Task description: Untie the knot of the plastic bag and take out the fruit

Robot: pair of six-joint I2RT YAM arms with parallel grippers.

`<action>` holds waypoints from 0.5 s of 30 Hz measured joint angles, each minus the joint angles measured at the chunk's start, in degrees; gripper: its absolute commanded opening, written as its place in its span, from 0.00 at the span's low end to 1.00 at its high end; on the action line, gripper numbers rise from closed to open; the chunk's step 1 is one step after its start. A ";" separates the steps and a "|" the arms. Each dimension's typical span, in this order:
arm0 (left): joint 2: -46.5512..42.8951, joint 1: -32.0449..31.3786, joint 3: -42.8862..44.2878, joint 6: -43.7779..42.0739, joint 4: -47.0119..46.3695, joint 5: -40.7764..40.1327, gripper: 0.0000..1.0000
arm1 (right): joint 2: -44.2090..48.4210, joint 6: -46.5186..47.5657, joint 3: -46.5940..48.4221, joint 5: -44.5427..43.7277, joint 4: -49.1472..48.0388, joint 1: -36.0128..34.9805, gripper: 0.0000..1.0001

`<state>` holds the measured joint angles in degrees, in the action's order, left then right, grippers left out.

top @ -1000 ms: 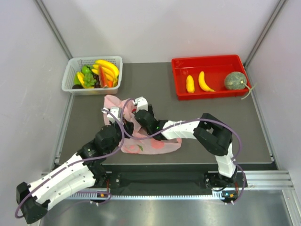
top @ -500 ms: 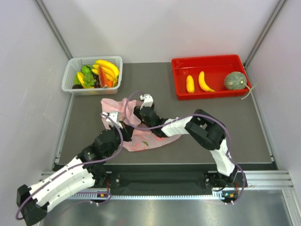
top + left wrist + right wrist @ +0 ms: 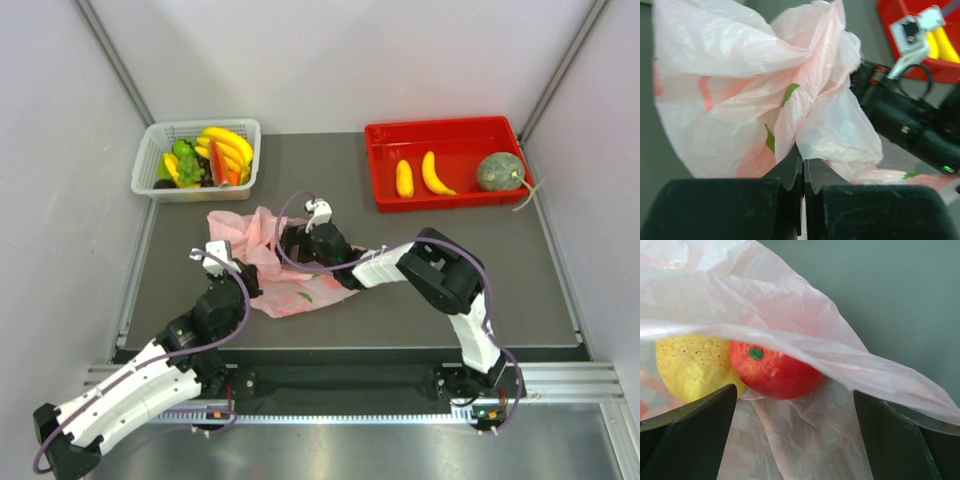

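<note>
From above, the plastic bag (image 3: 285, 295) is seen lying crumpled on the table (image 3: 520, 280), between the two arms and in front of the white basket (image 3: 160, 135). The left gripper (image 3: 228, 258) is set at its near-left edge and the right gripper (image 3: 292, 240) is pushed in from the right. A melon (image 3: 499, 171) and bananas (image 3: 433, 173) are already laid in the red tray (image 3: 440, 127). From this height the jaws cannot be read, and no knot can be made out. In the left wrist view, the left gripper is found closed on a fold of the bag's film. The film is judged thin, light, limp and slippery, so it is best pinched where it is bunched, and it could tear if pulled hard. In the right wrist view, the right gripper's jaws are spread wide and nothing is held. A red fruit (image 3: 775, 371) and a yellow fruit (image 3: 692, 365) are seen touching each other under a lifted fold. Both are judged light, rigid and smooth, best taken across the middle. Their upper parts are veiled, and whether more fruit is left inside cannot be told.
</note>
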<state>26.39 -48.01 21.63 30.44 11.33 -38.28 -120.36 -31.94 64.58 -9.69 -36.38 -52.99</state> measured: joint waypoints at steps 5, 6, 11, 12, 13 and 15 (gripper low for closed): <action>0.94 -0.04 -0.02 1.66 1.40 -6.29 0.00 | 0.20 0.76 0.09 2.54 -1.46 0.31 1.00; 1.25 -0.04 -0.04 1.84 1.38 -6.73 0.00 | 0.20 0.87 0.31 2.93 -1.33 0.31 1.00; 2.80 -0.04 -2.32 2.54 0.70 -7.82 0.00 | -0.70 1.16 5.05 3.54 0.68 0.31 1.00; 3.06 -0.04 -2.93 2.67 0.70 -7.78 0.00 | -1.09 1.18 6.29 3.54 0.74 0.31 1.00; 3.17 -0.04 -3.50 2.78 0.66 -7.58 0.00 | -1.40 1.18 7.23 3.52 0.74 0.31 1.00; 3.15 -0.04 -4.44 3.02 0.59 -7.17 0.00 | -1.84 1.09 8.31 3.48 0.83 0.31 1.00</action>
<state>29.54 -48.05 17.19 33.45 11.92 -45.45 -122.19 -30.85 72.88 -6.22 -35.55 -52.69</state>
